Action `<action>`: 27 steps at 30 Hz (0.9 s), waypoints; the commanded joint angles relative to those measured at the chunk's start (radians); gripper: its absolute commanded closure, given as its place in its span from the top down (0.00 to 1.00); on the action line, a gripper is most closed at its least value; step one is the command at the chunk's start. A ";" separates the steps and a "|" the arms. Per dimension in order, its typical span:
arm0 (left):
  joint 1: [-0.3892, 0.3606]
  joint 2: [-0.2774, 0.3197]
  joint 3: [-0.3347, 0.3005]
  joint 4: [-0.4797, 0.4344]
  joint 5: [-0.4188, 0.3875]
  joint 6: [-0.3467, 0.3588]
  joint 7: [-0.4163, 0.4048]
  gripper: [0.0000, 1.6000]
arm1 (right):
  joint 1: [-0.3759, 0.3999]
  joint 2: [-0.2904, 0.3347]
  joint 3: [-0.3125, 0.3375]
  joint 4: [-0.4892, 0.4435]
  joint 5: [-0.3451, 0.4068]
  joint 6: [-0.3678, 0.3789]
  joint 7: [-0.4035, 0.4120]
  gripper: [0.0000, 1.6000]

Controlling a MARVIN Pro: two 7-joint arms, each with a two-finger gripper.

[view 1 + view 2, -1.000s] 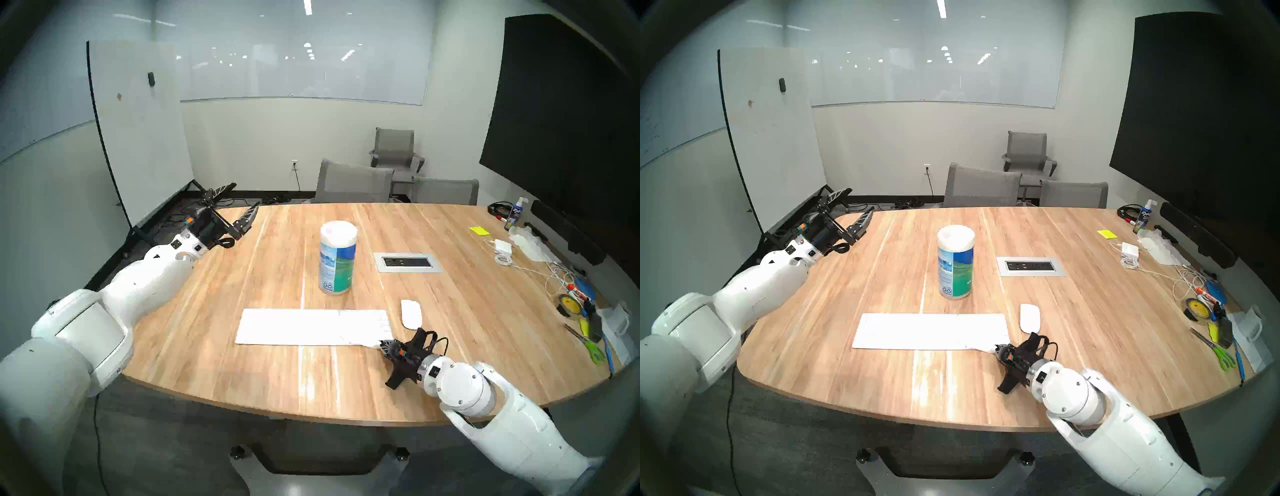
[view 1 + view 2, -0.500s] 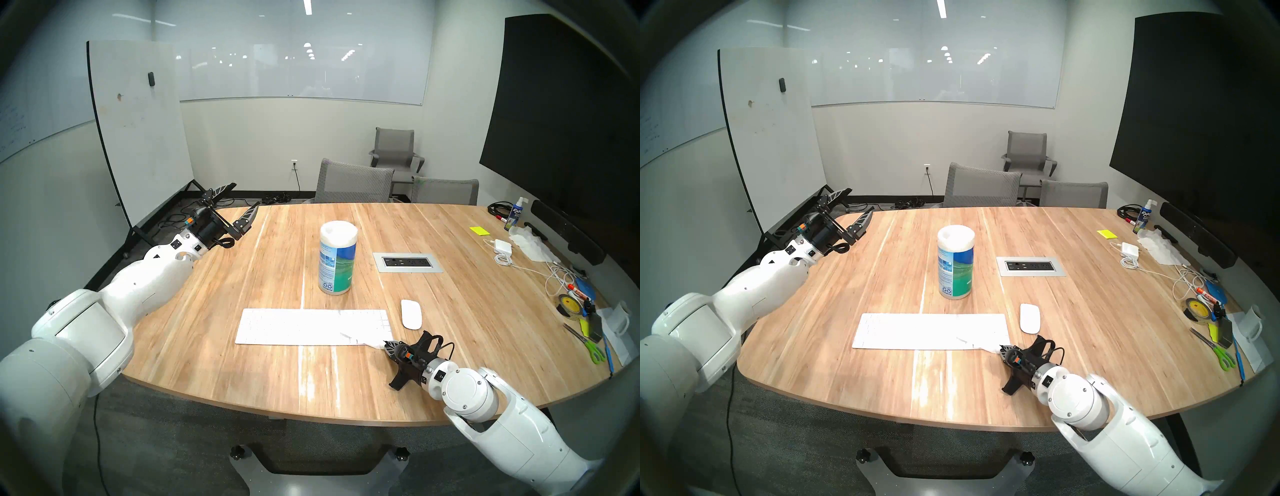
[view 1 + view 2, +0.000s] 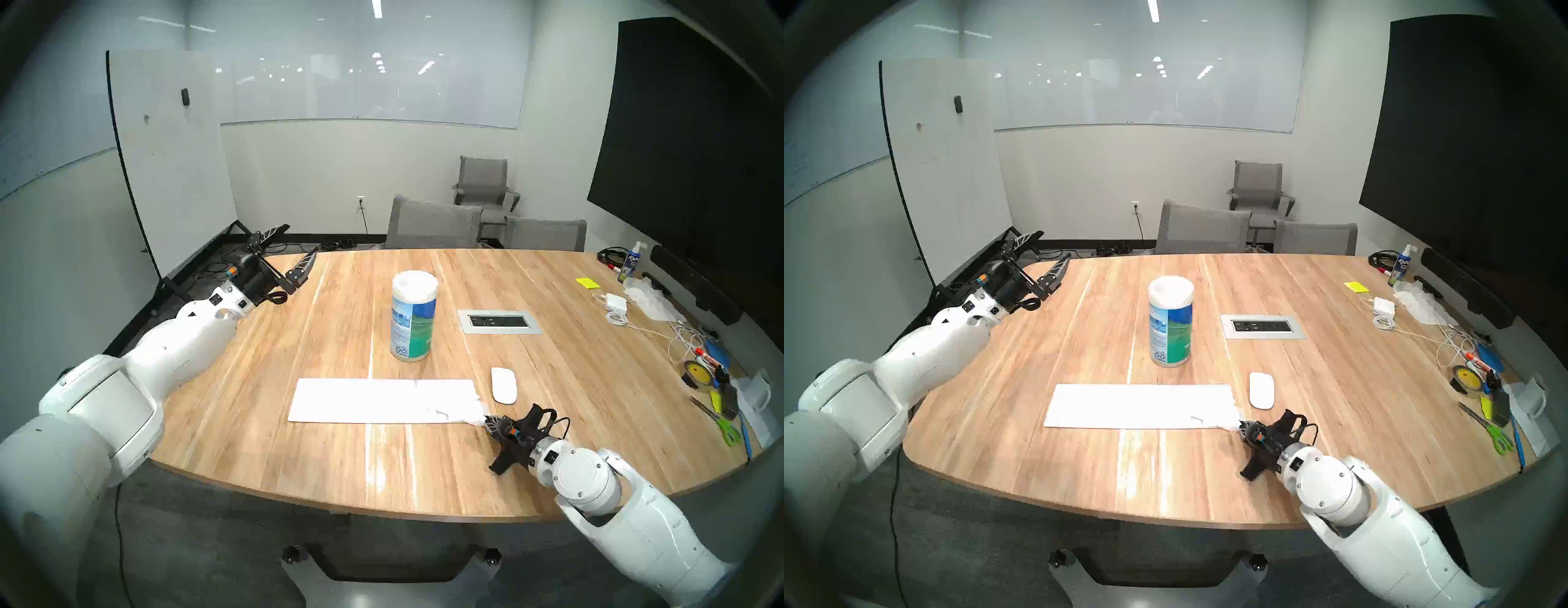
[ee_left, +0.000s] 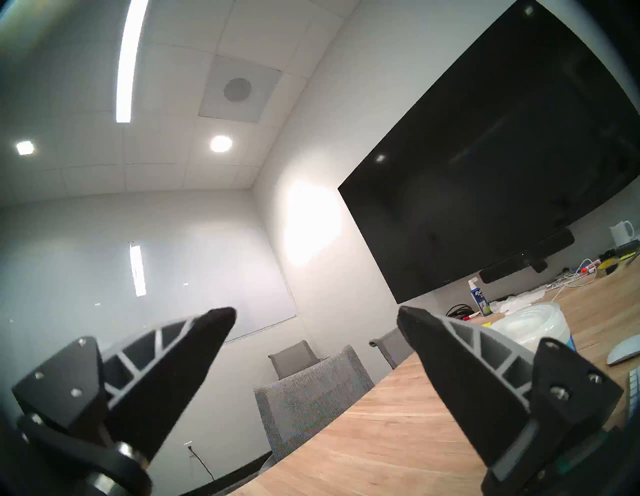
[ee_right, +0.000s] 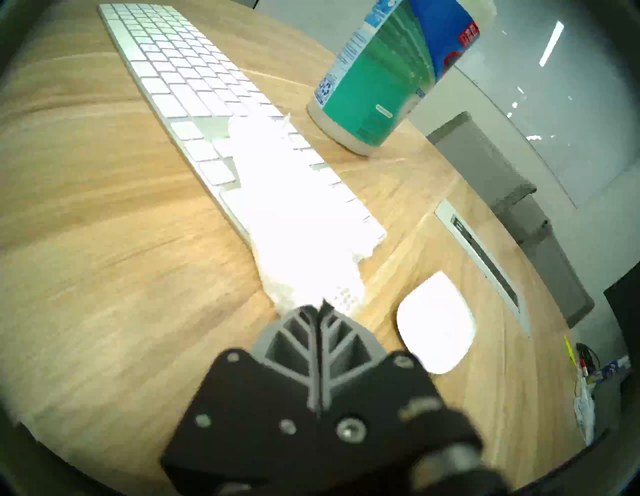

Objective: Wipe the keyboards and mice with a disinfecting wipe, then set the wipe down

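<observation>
Right gripper (image 5: 320,306): my fingers pressed together, pinching one end of the thin, limp white wipe (image 5: 294,221). The sheet trails from my tips across the number-pad end of the flat white full-size keyboard (image 5: 180,72), which lies on the pale wooden table (image 3: 297,463).

Small smooth white oval mouse (image 5: 434,322): just beside my fingers, apart from the wipe.

Left gripper (image 4: 317,313): fingers spread, empty, raised at the table's far left edge.

Step, as I judge it: keyboard wiping, at its right end. Next calls for more wiping with the sheet there.
</observation>
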 commanded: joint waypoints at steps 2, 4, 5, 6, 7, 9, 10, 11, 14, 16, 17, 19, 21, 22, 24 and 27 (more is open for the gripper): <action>-0.020 0.001 -0.010 -0.006 -0.001 0.000 0.000 1.00 | 0.034 -0.038 -0.022 -0.038 -0.009 0.016 -0.016 0.00; -0.020 0.002 -0.010 -0.007 -0.001 0.000 0.000 1.00 | 0.042 -0.044 -0.026 -0.042 -0.011 0.022 -0.022 0.00; -0.020 0.002 -0.011 -0.007 -0.001 0.000 0.001 1.00 | 0.047 -0.047 -0.028 -0.043 -0.012 0.027 -0.024 0.00; -0.020 0.001 -0.011 -0.007 -0.001 0.000 0.000 1.00 | 0.050 -0.048 -0.030 -0.044 -0.012 0.031 -0.024 0.00; -0.020 0.001 -0.011 -0.006 -0.001 0.000 0.000 1.00 | 0.052 -0.049 -0.030 -0.044 -0.013 0.034 -0.027 0.00; -0.020 0.001 -0.011 -0.006 0.000 0.000 0.000 1.00 | 0.054 -0.051 -0.031 -0.045 -0.013 0.038 -0.029 0.00; -0.020 0.001 -0.012 -0.006 0.000 0.000 0.000 1.00 | 0.055 -0.051 -0.032 -0.046 -0.014 0.040 -0.030 0.00; -0.020 0.001 -0.012 -0.006 0.000 0.000 0.000 1.00 | 0.056 -0.052 -0.033 -0.046 -0.015 0.043 -0.031 0.00; -0.019 0.001 -0.012 -0.006 0.000 0.000 0.000 1.00 | 0.058 -0.056 -0.038 -0.052 -0.019 0.050 -0.031 0.00; -0.019 0.001 -0.013 -0.006 0.001 0.000 0.000 1.00 | 0.062 -0.061 -0.043 -0.054 -0.022 0.057 -0.032 0.00; -0.019 0.001 -0.013 -0.006 0.001 0.000 0.000 1.00 | 0.063 -0.064 -0.046 -0.055 -0.024 0.059 -0.034 0.00; -0.019 0.001 -0.014 -0.006 0.001 0.000 0.000 1.00 | 0.068 -0.069 -0.051 -0.053 -0.027 0.063 -0.035 0.00; -0.019 0.001 -0.014 -0.006 0.002 0.000 0.000 1.00 | 0.076 -0.075 -0.058 -0.048 -0.031 0.067 -0.034 0.00; -0.019 0.001 -0.014 -0.006 0.002 0.000 0.000 1.00 | 0.081 -0.079 -0.062 -0.045 -0.034 0.069 -0.034 0.00; -0.019 0.001 -0.015 -0.006 0.002 0.000 0.000 1.00 | 0.093 -0.087 -0.075 -0.038 -0.039 0.072 -0.030 0.00; -0.019 0.001 -0.015 -0.006 0.003 0.000 0.000 1.00 | 0.110 -0.104 -0.096 -0.028 -0.050 0.077 -0.028 0.00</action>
